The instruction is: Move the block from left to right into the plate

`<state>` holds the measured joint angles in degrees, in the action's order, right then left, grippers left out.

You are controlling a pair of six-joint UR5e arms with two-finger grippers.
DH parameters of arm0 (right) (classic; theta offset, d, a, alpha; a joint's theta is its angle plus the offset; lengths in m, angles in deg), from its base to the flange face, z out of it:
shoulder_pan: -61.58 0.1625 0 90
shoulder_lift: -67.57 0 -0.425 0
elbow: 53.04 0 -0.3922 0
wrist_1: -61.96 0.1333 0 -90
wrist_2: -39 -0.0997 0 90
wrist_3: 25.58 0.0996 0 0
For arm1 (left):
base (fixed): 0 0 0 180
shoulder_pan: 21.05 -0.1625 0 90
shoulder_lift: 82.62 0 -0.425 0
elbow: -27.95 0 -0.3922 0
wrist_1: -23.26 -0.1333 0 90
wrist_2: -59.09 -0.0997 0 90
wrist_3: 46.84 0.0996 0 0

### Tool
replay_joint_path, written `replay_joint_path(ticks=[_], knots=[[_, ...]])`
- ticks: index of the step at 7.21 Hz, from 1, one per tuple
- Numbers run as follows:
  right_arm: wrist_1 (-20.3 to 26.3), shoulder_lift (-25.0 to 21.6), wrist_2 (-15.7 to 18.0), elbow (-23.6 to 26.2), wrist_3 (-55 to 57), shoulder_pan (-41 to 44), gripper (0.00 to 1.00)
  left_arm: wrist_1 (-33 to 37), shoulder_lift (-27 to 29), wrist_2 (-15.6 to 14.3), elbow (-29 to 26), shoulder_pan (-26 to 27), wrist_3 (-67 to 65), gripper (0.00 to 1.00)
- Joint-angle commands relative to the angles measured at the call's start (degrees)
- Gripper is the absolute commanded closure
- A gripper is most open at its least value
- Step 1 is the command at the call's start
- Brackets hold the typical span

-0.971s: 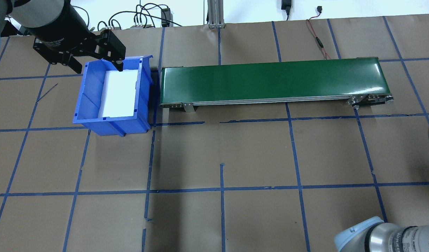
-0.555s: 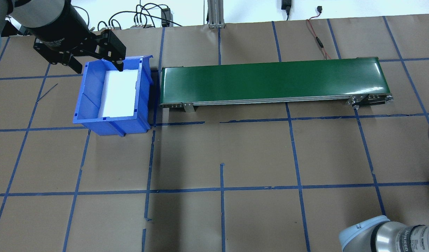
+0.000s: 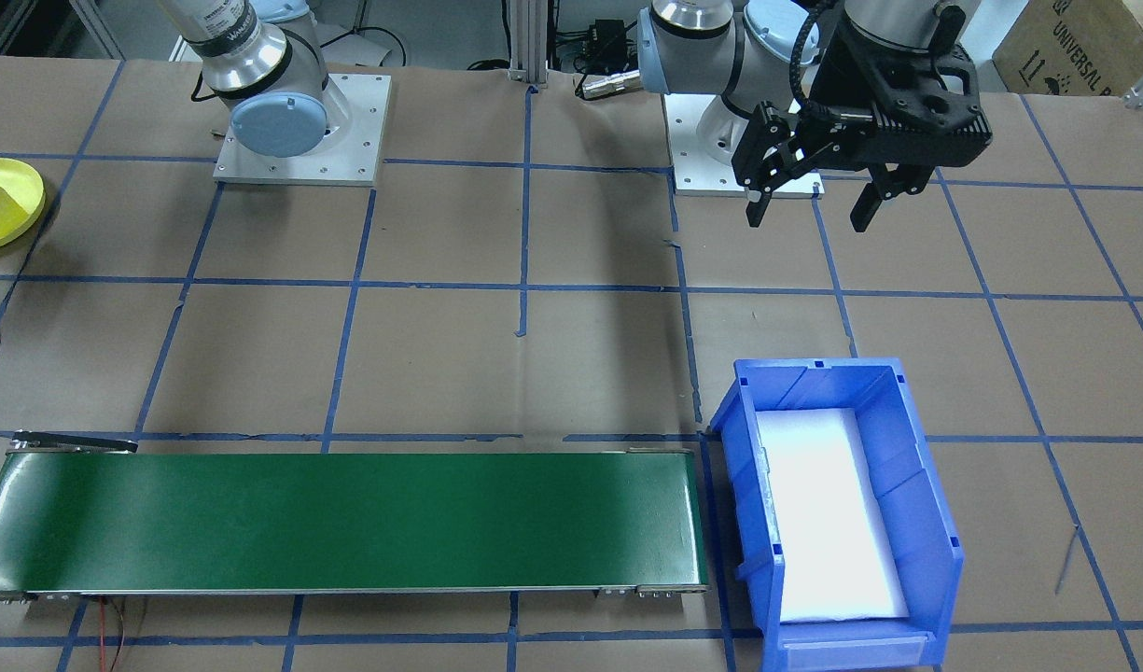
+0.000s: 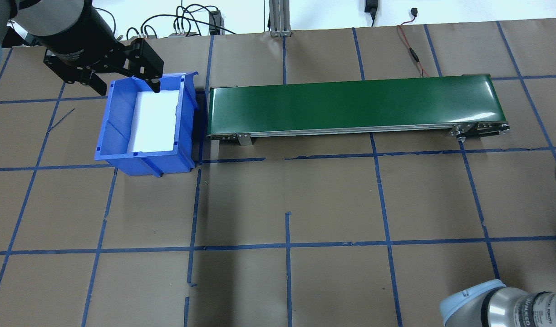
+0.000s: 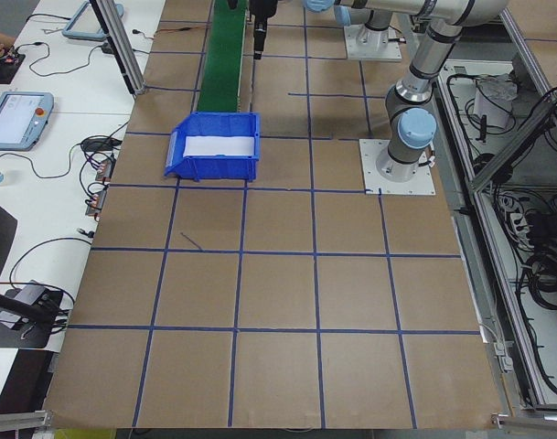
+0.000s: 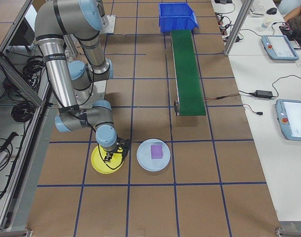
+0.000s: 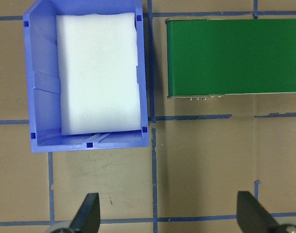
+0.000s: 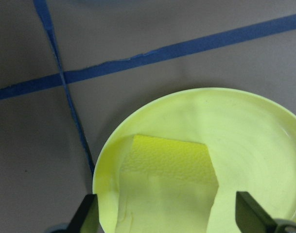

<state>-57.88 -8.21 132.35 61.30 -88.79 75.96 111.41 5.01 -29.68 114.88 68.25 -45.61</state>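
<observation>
A yellow block (image 8: 167, 165) lies in the yellow plate (image 8: 257, 138), low between the spread fingers of my right gripper (image 8: 169, 218), which is open and does not touch it. In the exterior right view that gripper (image 6: 110, 157) hangs over the yellow plate (image 6: 97, 165), and a purple block (image 6: 156, 151) rests in a pale plate (image 6: 145, 162) beside it. My left gripper (image 3: 807, 219) is open and empty, up in the air at the robot-side end of the blue bin (image 3: 926, 523).
The blue bin (image 4: 144, 160) holds only a white foam pad (image 7: 99, 73). A long green conveyor (image 4: 350, 104) runs from the bin toward the plates' end of the table. Blue tape lines grid the brown table. Cables lie along the far edge.
The right arm's elbow at the overhead view's lower right edge shifted slightly right a second ago, then stayed. The left gripper has not moved.
</observation>
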Motion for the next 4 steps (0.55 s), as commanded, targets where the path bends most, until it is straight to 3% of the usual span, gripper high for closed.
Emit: replay_joint_path(ticks=[1,4], knots=[[2.13,-3.04,-0.27,-0.17,2.36,5.95,0.00,0.00,0.00,0.00,0.00,0.00,0.00,0.00],[10.03,-7.88,-0.28,-2.62,29.88,35.52,0.00,0.00,0.00,0.00,0.09,0.00,0.00,0.00]])
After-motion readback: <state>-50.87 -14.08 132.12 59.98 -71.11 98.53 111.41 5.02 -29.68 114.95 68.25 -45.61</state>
